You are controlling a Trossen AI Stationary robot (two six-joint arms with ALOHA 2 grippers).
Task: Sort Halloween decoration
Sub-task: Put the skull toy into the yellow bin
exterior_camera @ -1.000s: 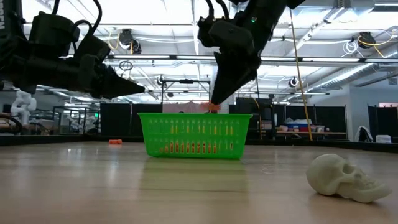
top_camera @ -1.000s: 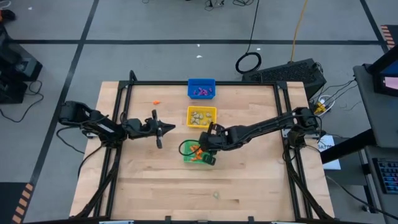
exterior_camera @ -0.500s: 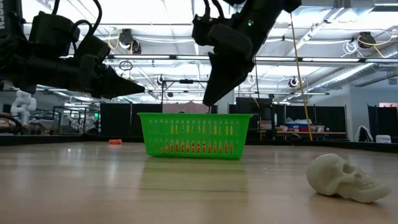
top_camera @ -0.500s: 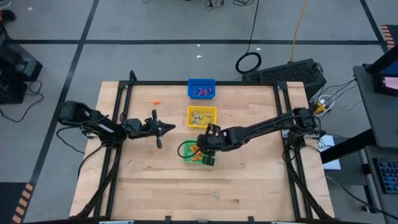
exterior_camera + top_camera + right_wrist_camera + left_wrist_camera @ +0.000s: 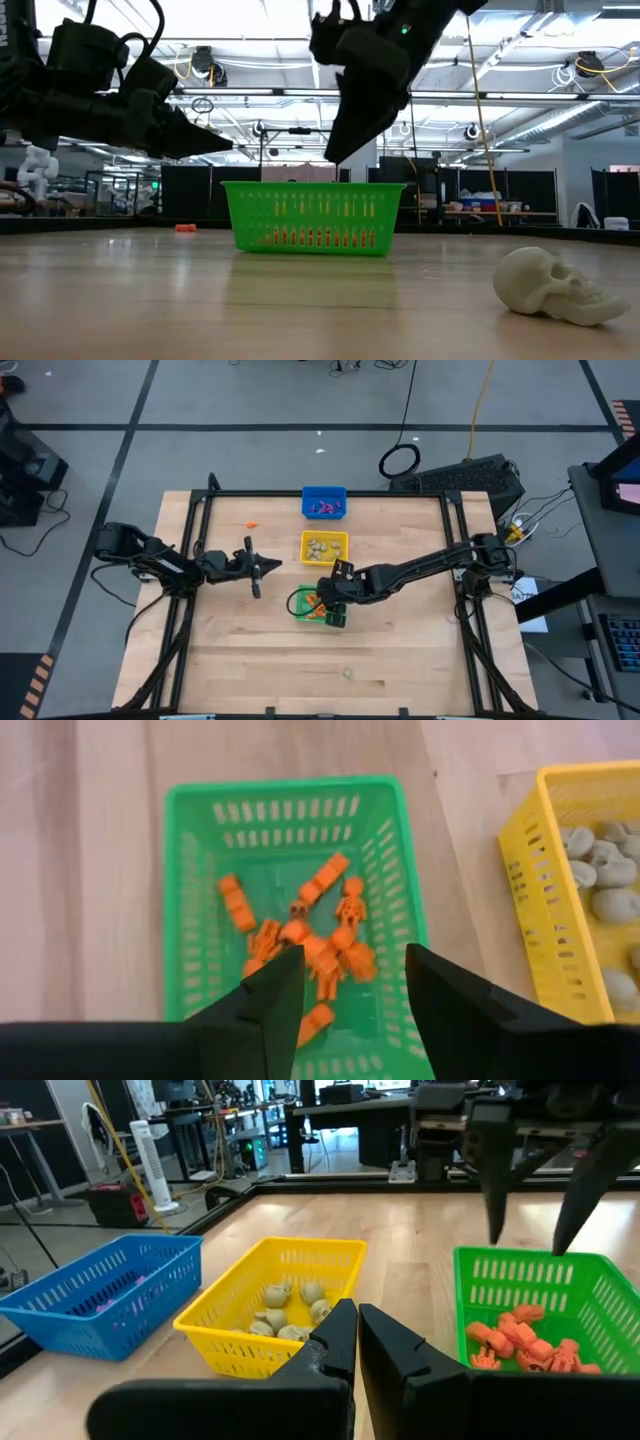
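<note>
A wooden counter (image 5: 400,650) carries three bins in a line, with wide bare wood toward its near edge. Purple trinkets lie in the blue bin (image 5: 324,502), pale skulls in the yellow bin (image 5: 324,547), orange trinkets (image 5: 315,945) in the green bin (image 5: 200,900). Left out: a pale skull (image 5: 552,286) toward the near edge and an orange trinket (image 5: 251,524) near the far-left edge. The right gripper (image 5: 345,990) hovers over green, fingers released and empty; the left gripper (image 5: 355,1342) waits clenched beside it.

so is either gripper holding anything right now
No. The right gripper hangs open and empty above the green bin; the left gripper is shut on nothing.
</note>
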